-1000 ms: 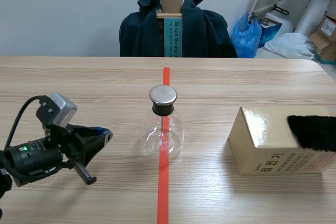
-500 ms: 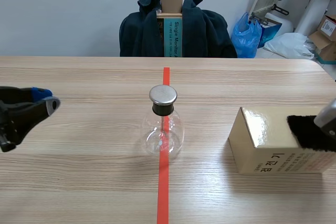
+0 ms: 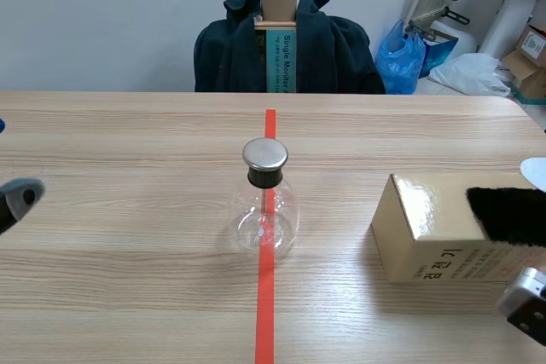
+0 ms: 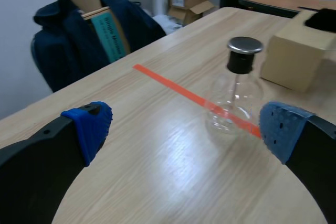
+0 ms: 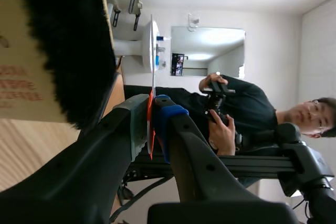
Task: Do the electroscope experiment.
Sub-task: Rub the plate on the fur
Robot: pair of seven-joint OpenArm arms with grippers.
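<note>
The metal-capped glass flask (image 3: 265,202) stands upright on the red tape line (image 3: 266,313) at mid-table, the left gripper (image 4: 186,127) faces it with fingers wide apart, and the right gripper (image 5: 152,124) is clamped on a thin white disc (image 5: 152,51) near the box (image 3: 426,236) topped with black fur (image 3: 508,210).

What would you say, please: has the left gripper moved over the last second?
Yes. The left gripper has drawn back leftward, away from the flask, and is nearly out of the scene view.
</note>
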